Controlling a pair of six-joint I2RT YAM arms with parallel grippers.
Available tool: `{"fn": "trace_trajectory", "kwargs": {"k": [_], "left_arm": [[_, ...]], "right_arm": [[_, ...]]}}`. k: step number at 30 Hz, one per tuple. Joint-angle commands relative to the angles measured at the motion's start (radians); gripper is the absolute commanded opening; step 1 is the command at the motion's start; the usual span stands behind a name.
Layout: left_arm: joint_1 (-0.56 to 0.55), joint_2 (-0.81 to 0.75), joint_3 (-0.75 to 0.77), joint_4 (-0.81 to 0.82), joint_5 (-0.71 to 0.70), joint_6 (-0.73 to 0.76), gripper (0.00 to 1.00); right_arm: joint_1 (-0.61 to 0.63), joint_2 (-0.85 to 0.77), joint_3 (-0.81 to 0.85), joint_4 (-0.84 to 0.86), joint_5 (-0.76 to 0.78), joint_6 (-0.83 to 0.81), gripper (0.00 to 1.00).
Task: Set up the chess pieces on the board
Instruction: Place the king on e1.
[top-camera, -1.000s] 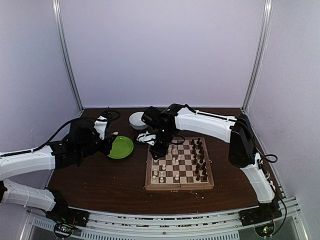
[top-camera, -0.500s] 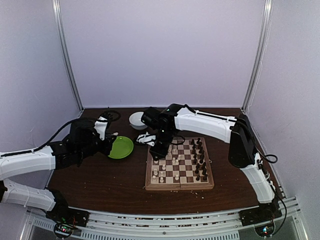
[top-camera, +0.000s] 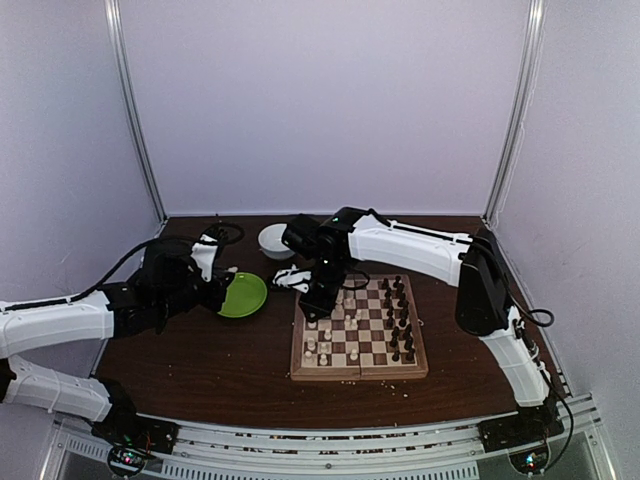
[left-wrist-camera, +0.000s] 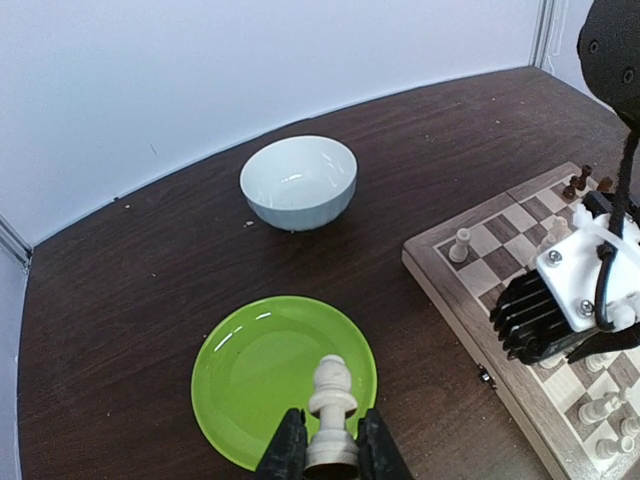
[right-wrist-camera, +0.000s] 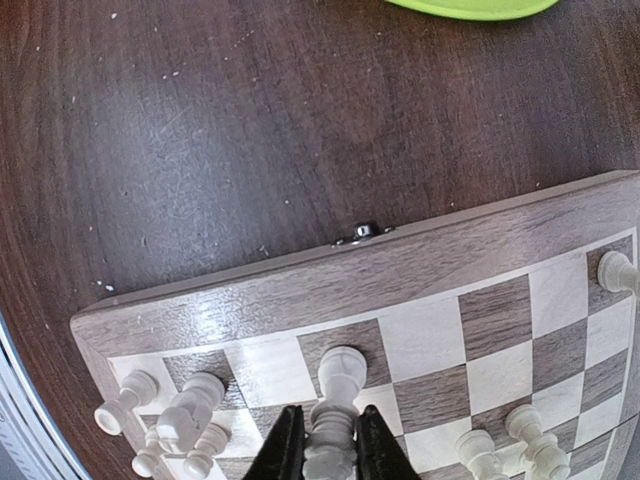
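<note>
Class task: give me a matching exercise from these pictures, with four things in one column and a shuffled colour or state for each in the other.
1. bowl
2. plate
3. left gripper
4. right gripper

A. shut on a chess piece over the board
B. green
C. shut on another chess piece at the plate's edge
D. white

Pairs: 1-D, 2-B, 3-C, 4-A

I see a green plate (left-wrist-camera: 250, 380) on the dark wooden tabletop (left-wrist-camera: 120, 290), and a white bowl (left-wrist-camera: 298, 205) beyond it, near but not touching. My right wrist view shows pale crumbs (right-wrist-camera: 165, 73) scattered on the wood.
</note>
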Motion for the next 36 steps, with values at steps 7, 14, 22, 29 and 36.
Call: {"fn": "trace_trajectory", "kwargs": {"k": [7,14,22,29,36], "left_arm": [[0.007,0.01,-0.004,0.056,0.015,-0.013,0.08],[0.007,0.011,-0.007,0.061,0.015,-0.016,0.08],[0.006,0.007,-0.014,0.065,0.02,-0.02,0.08],[0.006,-0.001,-0.026,0.071,0.02,-0.026,0.08],[0.007,0.004,-0.009,0.064,0.035,-0.028,0.08]], "right_arm": [[0.005,0.028,0.036,-0.005,0.005,0.021,0.28],[0.006,0.03,0.036,-0.012,-0.021,0.027,0.28],[0.006,0.036,0.038,-0.005,-0.037,0.037,0.26],[0.006,0.048,0.046,-0.002,-0.031,0.04,0.25],[0.001,0.002,0.079,-0.003,-0.015,0.038,0.33]]}}
